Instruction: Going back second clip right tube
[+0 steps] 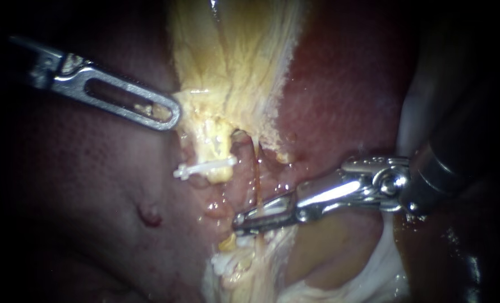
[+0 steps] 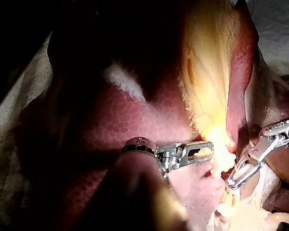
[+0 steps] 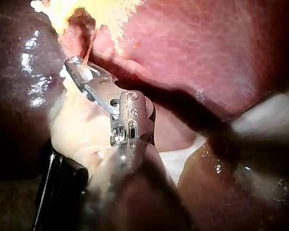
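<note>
1. Reaching in from the right edge of the frame, the right instrument (image 1: 238, 223) meets the right tube (image 1: 256, 168), a thin orange strand running down centre frame; whether it is clamped on the strand or merely around it cannot be told.
2. At upper left, the left instrument (image 1: 171, 115) has its jaws closed on the edge of the yellow tissue (image 1: 233, 62), a scrap showing through the window.
3. A white clip (image 1: 205, 167) crosses the thicker stump (image 1: 219, 154) just left of the strand.
4. The tube looks soft, wet and easily torn; any hold belongs on its bare mid-length, lightly, and backing out should run straight along the shaft.
</note>
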Motion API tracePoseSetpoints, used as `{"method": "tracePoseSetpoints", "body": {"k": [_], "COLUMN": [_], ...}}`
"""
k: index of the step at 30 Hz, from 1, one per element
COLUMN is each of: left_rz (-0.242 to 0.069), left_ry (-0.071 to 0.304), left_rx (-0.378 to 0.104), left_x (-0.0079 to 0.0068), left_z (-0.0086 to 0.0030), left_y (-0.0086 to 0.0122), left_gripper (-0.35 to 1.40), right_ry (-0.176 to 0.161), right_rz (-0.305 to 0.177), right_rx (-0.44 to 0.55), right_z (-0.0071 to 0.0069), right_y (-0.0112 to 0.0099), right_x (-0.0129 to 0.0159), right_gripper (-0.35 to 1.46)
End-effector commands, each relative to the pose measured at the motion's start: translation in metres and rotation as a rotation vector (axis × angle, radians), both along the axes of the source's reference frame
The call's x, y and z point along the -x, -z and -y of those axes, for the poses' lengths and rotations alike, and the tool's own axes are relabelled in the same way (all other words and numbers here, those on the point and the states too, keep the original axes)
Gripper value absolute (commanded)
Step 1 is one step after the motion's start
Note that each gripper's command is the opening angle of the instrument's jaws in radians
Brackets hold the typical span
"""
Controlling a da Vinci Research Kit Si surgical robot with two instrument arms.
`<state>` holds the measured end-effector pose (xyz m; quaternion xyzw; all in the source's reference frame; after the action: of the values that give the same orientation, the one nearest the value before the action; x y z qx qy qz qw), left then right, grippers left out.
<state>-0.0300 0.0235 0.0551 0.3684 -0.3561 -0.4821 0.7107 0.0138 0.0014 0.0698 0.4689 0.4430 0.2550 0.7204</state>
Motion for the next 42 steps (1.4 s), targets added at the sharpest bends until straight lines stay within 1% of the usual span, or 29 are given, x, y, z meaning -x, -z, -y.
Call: {"method": "tracePoseSetpoints", "body": {"k": [1,4,6,7,8,9,11,13,14,17,22,25,33,36,40,42], "left_rz": [0.000,0.000,0.000,0.000,0.000,0.000,0.000,-0.001,-0.001,-0.001,-0.001,-0.001,-0.001,-0.001,-0.001,-0.001], "left_ry": [0.000,0.000,0.000,0.000,0.000,0.000,0.000,0.000,0.000,0.000,0.000,0.000,0.000,0.000,0.000,0.000], "left_rx": [0.000,0.000,0.000,0.000,0.000,0.000,0.001,0.001,0.001,0.002,0.002,0.002,0.002,0.002,0.002,0.002], "left_x": [0.0000,0.0000,0.0000,0.0000,0.0000,0.0000,0.0000,0.0000,0.0000,0.0000,0.0000,0.0000,0.0000,0.0000,-0.0001,-0.0001], "left_z": [0.0000,0.0000,0.0000,0.0000,0.0000,0.0000,0.0001,0.0001,0.0002,0.0002,0.0002,0.0002,0.0003,0.0003,0.0003,0.0003], "left_y": [0.0000,0.0000,0.0000,0.0000,0.0000,0.0000,-0.0001,-0.0001,-0.0001,-0.0002,-0.0002,-0.0002,-0.0002,-0.0002,-0.0002,-0.0002], "left_gripper": [-0.35,-0.35,-0.35,-0.35,-0.35,-0.35,-0.35,-0.35,-0.35,-0.35,-0.35,-0.35,-0.35,-0.35,-0.35,-0.35], "right_ry": [0.000,-0.001,-0.012,-0.023,-0.036,-0.040,-0.053,-0.076,-0.075,-0.077,-0.074,-0.098,-0.115,-0.106,-0.068,-0.059], "right_rz": [0.000,0.003,0.002,0.004,0.004,-0.002,-0.015,-0.020,-0.024,-0.038,-0.071,-0.068,-0.072,-0.083,-0.129,-0.141], "right_rx": [-0.001,0.001,0.002,0.005,0.008,0.012,0.041,0.096,0.106,0.162,0.280,0.357,0.543,0.578,0.590,0.599], "right_z": [0.0000,-0.0001,-0.0002,-0.0002,-0.0002,-0.0002,-0.0002,-0.0002,-0.0002,-0.0002,-0.0003,-0.0004,-0.0008,-0.0012,-0.0017,-0.0021], "right_y": [0.0000,0.0001,0.0002,0.0002,0.0002,0.0003,0.0003,0.0003,0.0003,0.0003,0.0000,-0.0002,-0.0001,0.0003,0.0014,0.0023], "right_x": [0.0001,0.0001,0.0002,0.0003,0.0004,0.0004,0.0005,0.0004,0.0004,0.0004,0.0003,0.0004,0.0027,0.0038,0.0057,0.0067], "right_gripper": [-0.35,-0.35,-0.35,-0.35,-0.16,0.01,0.25,0.40,0.42,0.47,0.48,0.49,0.50,0.50,0.50,0.50]}}
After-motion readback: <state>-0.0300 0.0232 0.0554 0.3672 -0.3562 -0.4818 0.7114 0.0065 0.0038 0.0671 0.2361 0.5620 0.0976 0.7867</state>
